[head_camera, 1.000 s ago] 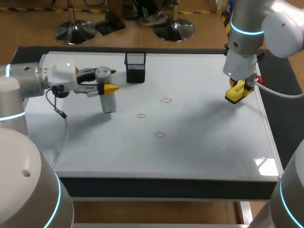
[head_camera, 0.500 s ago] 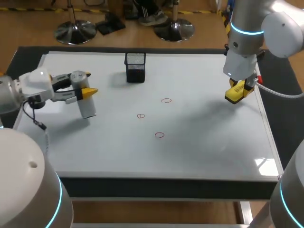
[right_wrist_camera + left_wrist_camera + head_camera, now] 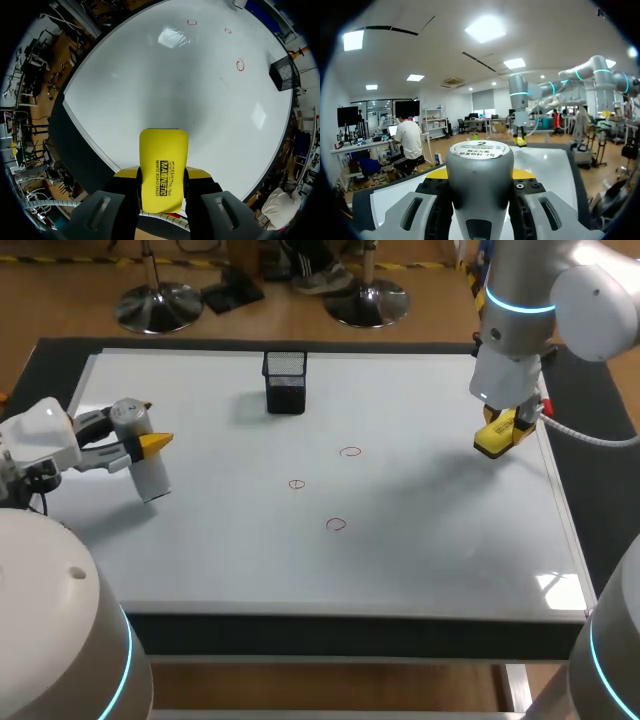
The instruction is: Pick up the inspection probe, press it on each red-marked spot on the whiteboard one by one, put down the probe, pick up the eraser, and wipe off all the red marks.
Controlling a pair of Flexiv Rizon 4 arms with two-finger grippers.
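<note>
While the left gripper is closed on the probe, the right gripper is closed on the eraser. The red marks lie on the whiteboard between them, nearer the eraser.

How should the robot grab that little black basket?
Probably from above, pinching two opposite flat walls near the rim. The basket stands upright, square and open-topped, with free board all around it.
</note>
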